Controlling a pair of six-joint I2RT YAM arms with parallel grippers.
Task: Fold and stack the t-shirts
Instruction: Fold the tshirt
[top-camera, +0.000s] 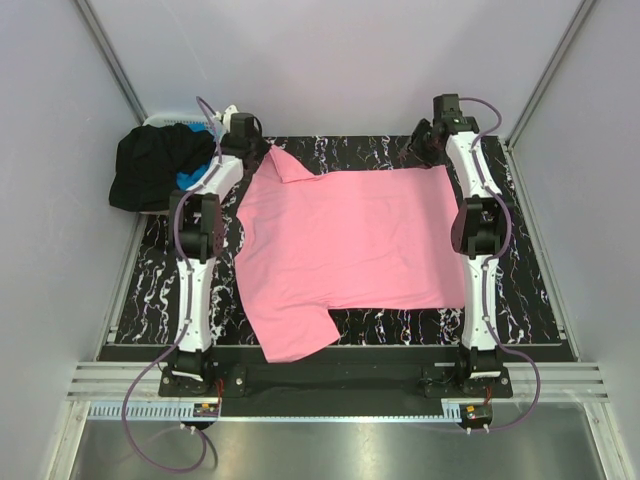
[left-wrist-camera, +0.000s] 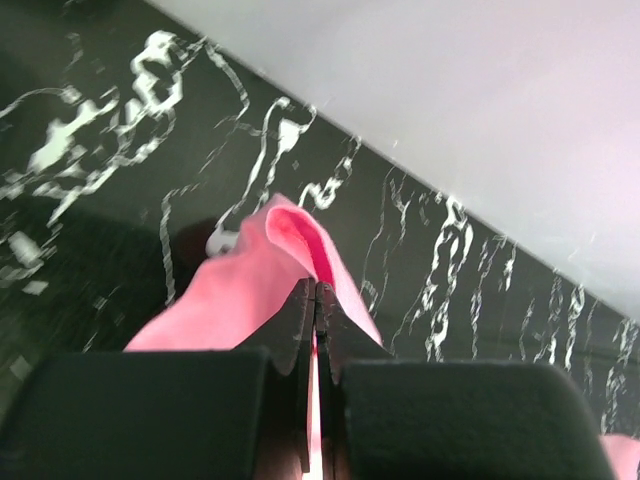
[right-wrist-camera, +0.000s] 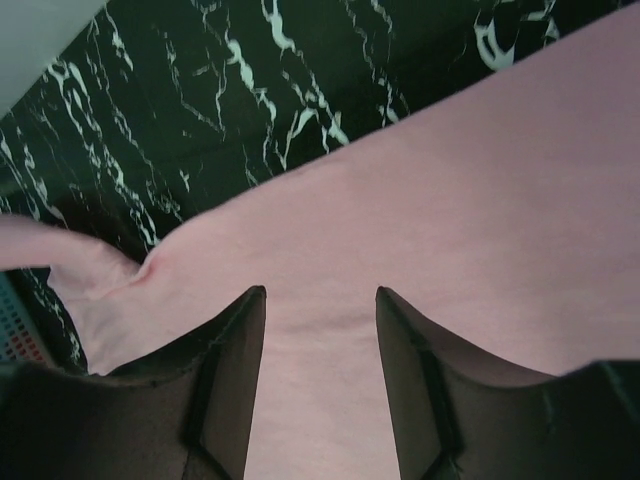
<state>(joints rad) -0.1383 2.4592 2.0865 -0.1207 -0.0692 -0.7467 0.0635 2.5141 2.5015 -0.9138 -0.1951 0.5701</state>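
**Top external view.** The pink t-shirt lies spread nearly flat over the middle of the black marbled table, with its hem toward the right edge. One sleeve points to the near-left corner. The other sleeve is at the far-left corner, lifted off the surface. The black t-shirt sits crumpled beyond the far-left corner with the blue t-shirt bunched against it, both on the white basket. The left arm is bent at the elbow and reaches along the left edge, placing the left gripper at the raised sleeve. The right arm stretches along the right edge, and the right gripper is at the far-right corner of the shirt.

**Left wrist view.** The fingers are clenched together on a fold of pink cloth. The fold rises in a peak above the marbled surface, close to the far edge.

**Right wrist view.** The fingers stand apart in a released pose, above the flat pink fabric and near its far edge. They do not touch the cloth.
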